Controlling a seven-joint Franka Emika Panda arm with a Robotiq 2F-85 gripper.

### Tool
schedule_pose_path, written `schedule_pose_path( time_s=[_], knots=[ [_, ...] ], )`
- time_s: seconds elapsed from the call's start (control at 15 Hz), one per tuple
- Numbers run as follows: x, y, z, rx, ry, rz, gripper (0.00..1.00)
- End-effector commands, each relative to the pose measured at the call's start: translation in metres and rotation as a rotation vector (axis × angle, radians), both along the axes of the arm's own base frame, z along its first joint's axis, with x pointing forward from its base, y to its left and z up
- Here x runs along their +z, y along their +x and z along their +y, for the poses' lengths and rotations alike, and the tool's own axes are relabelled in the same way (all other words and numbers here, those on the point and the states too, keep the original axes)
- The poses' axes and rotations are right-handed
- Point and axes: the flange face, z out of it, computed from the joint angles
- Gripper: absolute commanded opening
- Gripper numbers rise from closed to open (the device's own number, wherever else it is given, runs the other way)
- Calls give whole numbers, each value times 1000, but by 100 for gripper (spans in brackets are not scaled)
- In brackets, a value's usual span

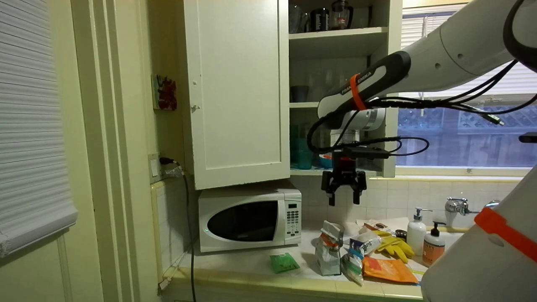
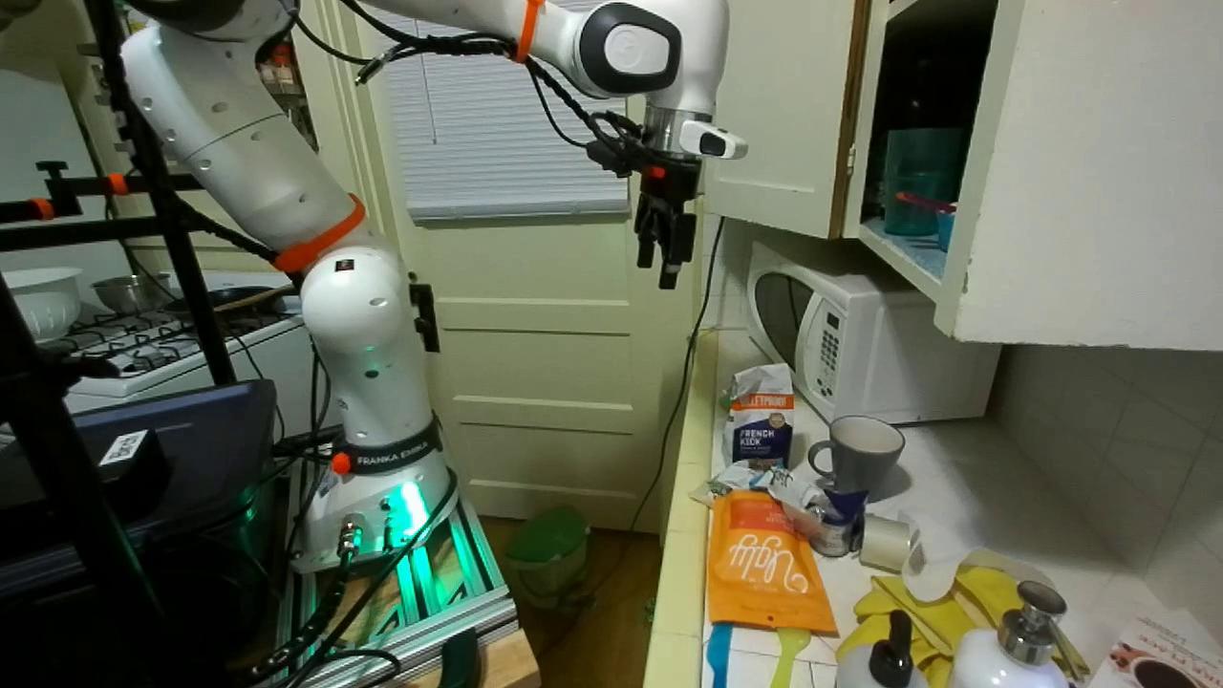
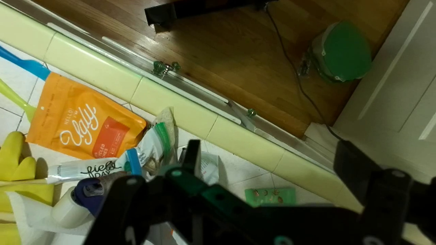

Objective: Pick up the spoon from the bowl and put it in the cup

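The teal-blue bowl (image 1: 325, 162) stands on the lowest cabinet shelf, partly hidden behind my gripper's mount; an edge of it (image 2: 946, 229) shows past the cabinet side. The reddish-orange spoon (image 2: 923, 202) rests at the bowl with its handle sticking out over the rim; a bit of it (image 1: 327, 157) shows in an exterior view. A teal cup (image 1: 304, 160) stands beside the bowl, also seen as a tall teal shape (image 2: 919, 177). My gripper (image 1: 344, 200) is open and empty, pointing down, in front of and below the shelf. The wrist view shows its spread fingers (image 3: 267, 153), without bowl, spoon or teal cup.
The cabinet door (image 1: 239, 92) stands open left of the shelves. Below are a white microwave (image 1: 251, 220), a coffee bag (image 2: 761, 416), a grey mug (image 2: 865, 459), an orange bag (image 2: 764, 564), a green packet (image 3: 270, 196), yellow gloves (image 1: 392, 244) and soap bottles (image 1: 416, 233).
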Motion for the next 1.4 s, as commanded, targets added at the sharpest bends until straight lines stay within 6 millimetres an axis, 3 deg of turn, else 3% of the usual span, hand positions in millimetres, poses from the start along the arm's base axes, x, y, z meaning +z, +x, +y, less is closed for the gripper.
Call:
schedule_pose_path(
  time_s=[0.0,0.47,0.53,0.73,1.0,1.33],
  knots=[
    [34,1,-24,-134,47,-129,100],
    [122,7,-89,-403,71,-364,100],
    [111,1,-77,-325,60,-317,100],
    [125,2,-88,-374,53,-355,100],
    [125,26,-127,-608,117,-495,100],
    [118,44,-157,-801,185,-685,100]
  ],
)
